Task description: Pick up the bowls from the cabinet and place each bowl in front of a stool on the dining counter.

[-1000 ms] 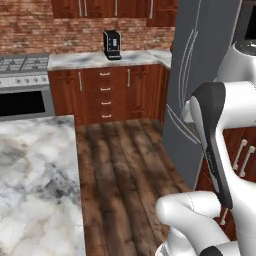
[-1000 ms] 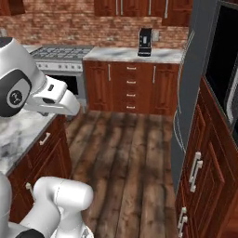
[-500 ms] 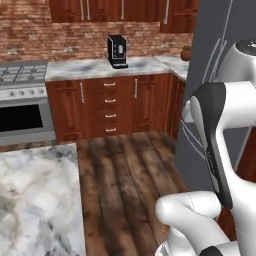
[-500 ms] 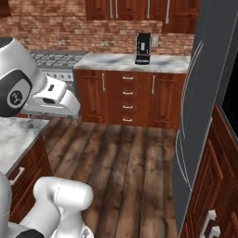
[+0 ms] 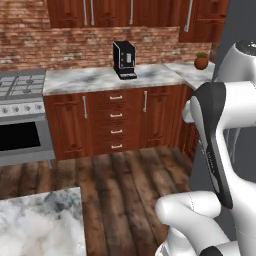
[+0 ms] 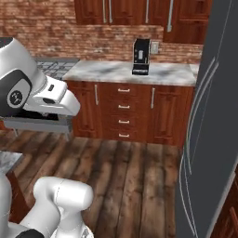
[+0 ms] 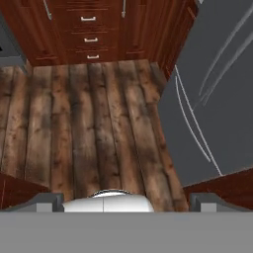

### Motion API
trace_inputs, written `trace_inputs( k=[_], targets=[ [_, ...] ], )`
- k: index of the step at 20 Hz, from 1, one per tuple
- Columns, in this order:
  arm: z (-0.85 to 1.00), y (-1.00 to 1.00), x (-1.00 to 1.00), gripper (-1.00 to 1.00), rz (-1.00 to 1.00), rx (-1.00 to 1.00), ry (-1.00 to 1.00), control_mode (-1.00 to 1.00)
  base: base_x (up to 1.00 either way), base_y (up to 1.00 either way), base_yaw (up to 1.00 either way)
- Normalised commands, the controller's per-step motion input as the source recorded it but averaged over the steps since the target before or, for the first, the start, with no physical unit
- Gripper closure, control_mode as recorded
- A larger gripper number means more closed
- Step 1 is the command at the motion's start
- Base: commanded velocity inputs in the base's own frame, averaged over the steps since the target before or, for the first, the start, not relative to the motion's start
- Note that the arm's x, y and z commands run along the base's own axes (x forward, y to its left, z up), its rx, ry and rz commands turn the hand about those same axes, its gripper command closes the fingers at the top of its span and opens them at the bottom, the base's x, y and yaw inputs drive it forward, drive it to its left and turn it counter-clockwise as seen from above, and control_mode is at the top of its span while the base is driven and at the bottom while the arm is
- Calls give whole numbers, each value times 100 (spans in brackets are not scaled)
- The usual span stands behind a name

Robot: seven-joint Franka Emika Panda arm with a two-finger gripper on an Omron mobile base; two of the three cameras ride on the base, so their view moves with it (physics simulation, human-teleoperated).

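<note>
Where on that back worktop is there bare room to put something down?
The marble worktop is bare between the stove and the coffee machine, and again right of the machine up to the plant pot in the corner. Nothing looks crowded.

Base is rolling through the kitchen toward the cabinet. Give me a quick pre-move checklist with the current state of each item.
1. Gripper open and ready: ok, its fingers stand wide apart.
2. Gripper empty: ok, nothing sits between the fingers.
3. Bowls located: not ok, no bowl is visible yet.
4. Upper cabinets opened: not ok, the doors are shut.
5. Floor ahead free: ok, bare wood planks up to the drawers.
6. Clearance to the fridge on the right: cannot tell, it looks close.
</note>
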Motion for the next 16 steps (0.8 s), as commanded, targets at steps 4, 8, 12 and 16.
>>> trace_inputs(
  k=[4,8,12,16],
  targets=[
    [0,0,0,-100,0,0,0,100,100,9,0],
    [0,0,0,-100,0,0,0,100,100,8,0],
    [0,0,0,-100,0,0,0,100,100,5,0],
    [0,0,0,-100,0,0,0,100,100,1,0]
  ],
)
